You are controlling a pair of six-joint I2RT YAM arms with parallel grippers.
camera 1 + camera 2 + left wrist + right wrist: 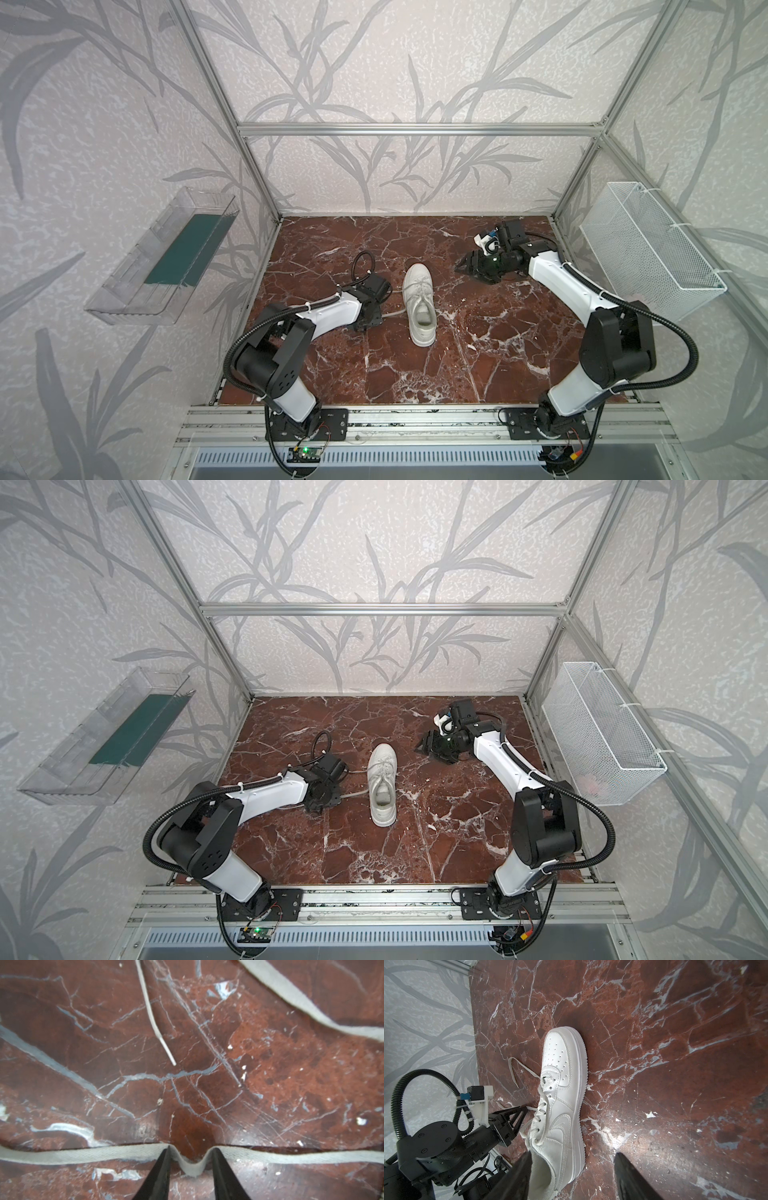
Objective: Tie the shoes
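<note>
A white sneaker (419,307) (383,787) stands upright mid-table, toe towards the back wall, laces untied. One flat lace (392,312) runs from it across the table to my left gripper (371,321). In the left wrist view the left gripper (191,1147) is down at the table astride that lace (83,1154). Its jaws are narrow but apart, and a short fold of lace buckles between them. A lace tip (160,1032) and another stretch of lace (291,995) lie further off. My right gripper (467,264) (573,1153) hovers open beyond the sneaker (560,1093), holding nothing.
The red marble table (478,353) is fenced by aluminium frame posts. A clear plastic bin (166,266) hangs on the left wall and a white wire basket (652,249) on the right. The left arm's cable loop (363,266) rises behind its wrist.
</note>
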